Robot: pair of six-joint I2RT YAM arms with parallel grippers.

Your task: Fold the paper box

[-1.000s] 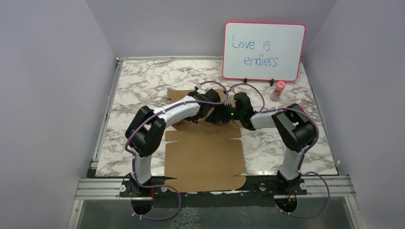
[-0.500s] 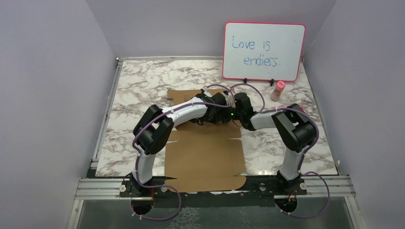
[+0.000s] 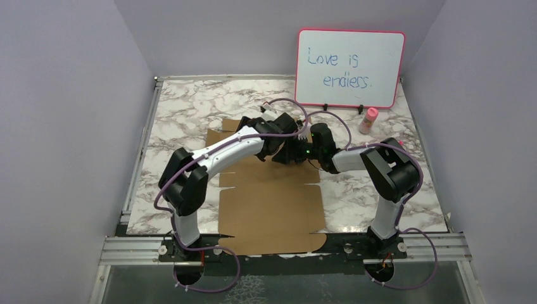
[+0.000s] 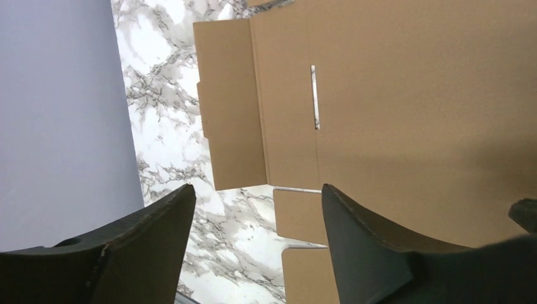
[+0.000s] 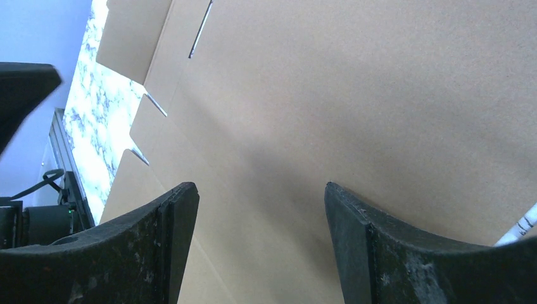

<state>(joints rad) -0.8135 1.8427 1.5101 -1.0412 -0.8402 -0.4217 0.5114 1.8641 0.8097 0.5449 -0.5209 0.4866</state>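
The box (image 3: pixel 272 202) lies flat on the table (image 3: pixel 183 107), plain brown, creased and notched, with its long axis running near to far. Directly above its far half hang the left gripper (image 4: pixel 258 190) and right gripper (image 5: pixel 259 187), both wide open and empty. The far-left flap seems nearer the left one.

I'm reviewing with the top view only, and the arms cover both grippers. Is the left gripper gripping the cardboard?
Observer: No. In the left wrist view the left gripper is open and empty, and the paper box lies flat below it.
Operator: And the right?
Observer: The right gripper is open too, over bare cardboard, holding nothing.
Operator: Any cut-outs in the sheet?
Observer: One narrow slot, with the marble table showing through it.
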